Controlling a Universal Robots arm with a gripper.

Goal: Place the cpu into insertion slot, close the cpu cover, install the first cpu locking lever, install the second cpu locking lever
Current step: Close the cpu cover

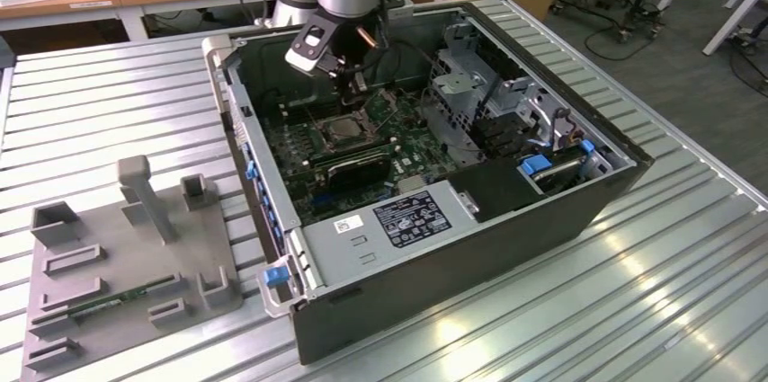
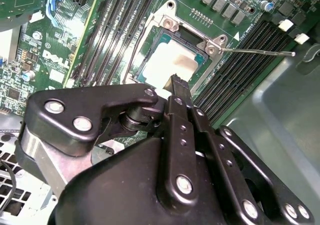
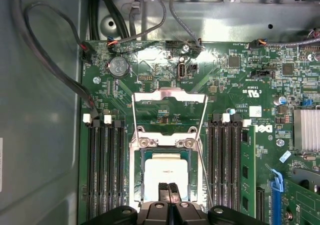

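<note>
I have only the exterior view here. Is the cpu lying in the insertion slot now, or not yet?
Observer: Yes. In both wrist views the cpu lies flat inside the insertion slot.
Operator: Is the cpu cover closed over it?
Observer: No. In the first wrist view the cpu cover stands open, swung back from the slot.
Operator: And the gripper?
Observer: In the first wrist view the gripper is shut, its tip above one edge of the cpu; contact I cannot judge.
</note>
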